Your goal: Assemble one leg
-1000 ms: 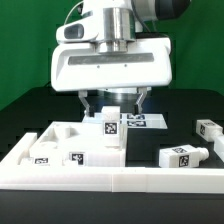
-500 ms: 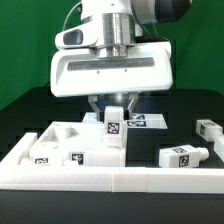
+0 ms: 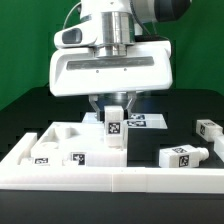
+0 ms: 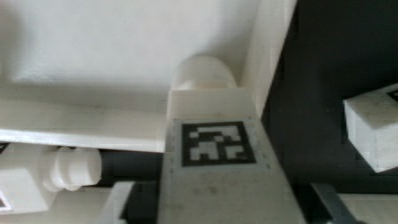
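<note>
My gripper [image 3: 113, 106] is shut on a leg [image 3: 114, 128], a short white post with a black-and-white tag. It holds the leg upright over the right end of the large white tagged panel [image 3: 60, 137]. I cannot tell whether the leg's lower end touches the panel. In the wrist view the leg [image 4: 215, 140] runs out from between the fingers [image 4: 132, 198]. Its rounded tip lies over the white panel [image 4: 107, 70]. The gripper [image 4: 222, 208] grips both of its sides.
A second leg [image 3: 182, 156] lies on the black table at the exterior view's right, and a third leg [image 3: 208, 129] lies further right. The marker board [image 3: 144, 121] lies behind the gripper. A white front rail [image 3: 110, 182] crosses the foreground. Another leg [image 4: 375, 120] shows in the wrist view.
One second ago the fingers stood wide apart around the leg; they have since closed on it. The leg has shifted slightly to the exterior view's right. The white panel moved slightly to the right in the last half second.
</note>
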`<control>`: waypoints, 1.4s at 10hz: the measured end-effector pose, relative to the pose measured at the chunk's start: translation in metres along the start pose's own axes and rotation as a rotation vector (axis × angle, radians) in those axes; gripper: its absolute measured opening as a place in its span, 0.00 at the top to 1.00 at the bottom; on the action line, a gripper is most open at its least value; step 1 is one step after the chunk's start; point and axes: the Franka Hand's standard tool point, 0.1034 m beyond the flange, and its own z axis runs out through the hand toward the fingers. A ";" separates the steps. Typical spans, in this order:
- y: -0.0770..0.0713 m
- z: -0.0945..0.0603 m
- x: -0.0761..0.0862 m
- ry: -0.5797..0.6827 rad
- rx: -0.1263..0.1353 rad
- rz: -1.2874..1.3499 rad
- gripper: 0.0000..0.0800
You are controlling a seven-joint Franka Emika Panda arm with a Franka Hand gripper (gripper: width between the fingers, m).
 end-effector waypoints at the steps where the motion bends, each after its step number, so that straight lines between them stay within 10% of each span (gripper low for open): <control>1: 0.000 0.000 0.000 0.018 -0.004 0.104 0.64; 10: -0.010 -0.001 0.001 0.033 0.034 0.812 0.64; 12: -0.015 -0.002 0.004 0.022 0.038 0.741 0.30; 14: -0.016 -0.001 0.005 0.026 0.033 0.554 0.21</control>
